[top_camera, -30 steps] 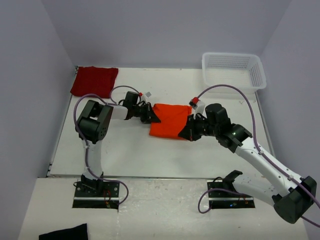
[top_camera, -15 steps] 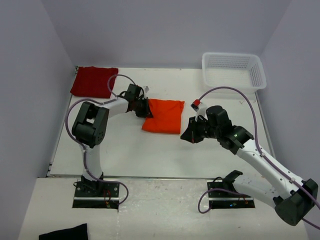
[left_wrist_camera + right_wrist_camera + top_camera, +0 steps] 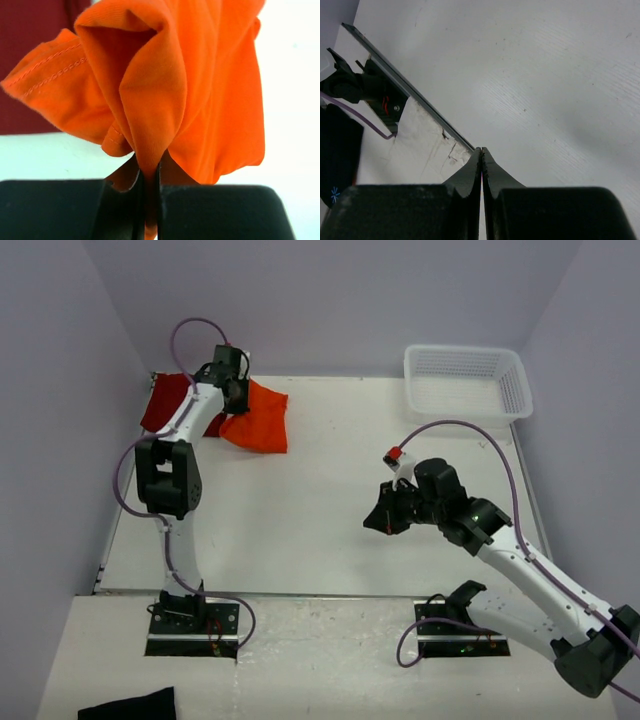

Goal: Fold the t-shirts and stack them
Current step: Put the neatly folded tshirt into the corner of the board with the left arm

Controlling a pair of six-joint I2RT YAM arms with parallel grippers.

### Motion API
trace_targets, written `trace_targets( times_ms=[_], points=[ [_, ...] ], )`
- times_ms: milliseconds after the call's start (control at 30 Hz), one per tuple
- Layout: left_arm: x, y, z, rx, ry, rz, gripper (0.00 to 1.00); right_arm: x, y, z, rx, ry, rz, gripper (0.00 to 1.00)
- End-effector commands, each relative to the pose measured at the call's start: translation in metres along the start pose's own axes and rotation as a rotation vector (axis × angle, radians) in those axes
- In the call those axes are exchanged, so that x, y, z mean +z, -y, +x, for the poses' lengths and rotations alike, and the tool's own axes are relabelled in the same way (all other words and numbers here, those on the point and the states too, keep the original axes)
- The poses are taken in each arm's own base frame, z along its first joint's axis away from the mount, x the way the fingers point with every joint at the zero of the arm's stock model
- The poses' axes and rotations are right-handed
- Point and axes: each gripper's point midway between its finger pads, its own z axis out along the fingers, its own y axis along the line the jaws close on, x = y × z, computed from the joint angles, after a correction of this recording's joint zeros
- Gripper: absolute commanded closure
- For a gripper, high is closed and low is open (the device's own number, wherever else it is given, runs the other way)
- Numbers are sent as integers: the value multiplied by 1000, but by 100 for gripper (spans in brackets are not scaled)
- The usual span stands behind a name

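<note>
- Our left end effector [image 3: 148, 169] is clamped on a fold of the orange t-shirt [image 3: 260, 420]; the wrist view shows the cloth pinched between the two nearly closed fingers.
- The orange t-shirt is bunched and creased, with a stitched hem showing on one side. It sits at the far left of the worktop [image 3: 320, 540].
- It is just beside the crimson t-shirt [image 3: 160, 405] and overlaps that shirt's right edge in the top view.
- We cannot tell whether the orange cloth rests on the worktop or hangs free from the grip.
- The crimson t-shirt lies flat in the far left corner.
- Our right end effector [image 3: 481, 151] is fully closed and holds nothing. It is over bare worktop right of centre, well apart from both shirts.
- A white mesh basket [image 3: 465, 351] stands at the far right corner.
- A small black cloth [image 3: 130, 706] lies in front of the worktop, near the left arm's base.
</note>
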Motion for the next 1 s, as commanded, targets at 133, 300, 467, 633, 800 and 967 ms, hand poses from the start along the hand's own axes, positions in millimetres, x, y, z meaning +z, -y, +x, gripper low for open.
trace_targets(
  times_ms=[133, 300, 467, 633, 800, 967],
  points=[
    [-1, -20, -31, 149, 62, -63, 100, 1, -8, 9, -8, -37, -39, 100],
    [6, -20, -44, 174, 100, -67, 100, 10, -2, 21, 2, -77, -23, 100],
    [-15, -36, -72, 205, 194, -142, 100, 15, -3, 27, 0, -110, -25, 100],
    [-48, -56, -105, 213, 327, -233, 100, 17, -4, 36, 6, -134, -29, 100],
    [-70, -72, -126, 235, 435, -270, 100, 20, -1, 38, 2, -157, -10, 100],
    [-79, -82, -139, 273, 461, -288, 100, 24, 3, 45, 10, -187, 8, 100]
  ],
)
